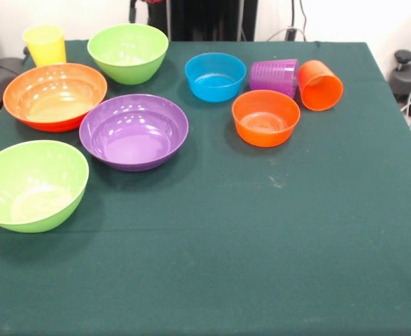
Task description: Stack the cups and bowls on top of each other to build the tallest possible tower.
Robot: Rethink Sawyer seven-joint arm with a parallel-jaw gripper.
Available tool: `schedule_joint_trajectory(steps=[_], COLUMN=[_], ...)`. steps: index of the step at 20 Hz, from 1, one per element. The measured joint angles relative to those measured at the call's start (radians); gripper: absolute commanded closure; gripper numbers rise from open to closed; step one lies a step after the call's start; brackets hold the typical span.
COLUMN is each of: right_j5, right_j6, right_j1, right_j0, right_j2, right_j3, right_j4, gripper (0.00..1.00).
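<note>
A yellow cup [45, 44] stands upright at the far left. A ribbed purple cup [274, 75] and an orange cup [320, 85] lie on their sides at the far right, next to each other. The bowls all sit upright on the green cloth: a lime green bowl [128, 52] at the back, a large orange bowl [54, 96], a large purple bowl [134, 131], a second lime green bowl [31, 184] at the near left, a small blue bowl [215, 75] and a small orange bowl [265, 117]. No pink bowl shows. The gripper is out of view.
The robot's black pedestal [204, 19] stands behind the table's far edge. The green tablecloth [261, 238] covers the table. A black object [409, 77] sits off the table at the right.
</note>
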Motion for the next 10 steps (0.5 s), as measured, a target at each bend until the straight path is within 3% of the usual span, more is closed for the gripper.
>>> schedule_joint_trajectory(steps=[10], right_j5=[0.028], right_j6=[0.000], right_j1=[0.022], right_j0=[-0.023], right_j2=[-0.016], right_j3=[0.000], right_j4=[-0.057], gripper=[0.00])
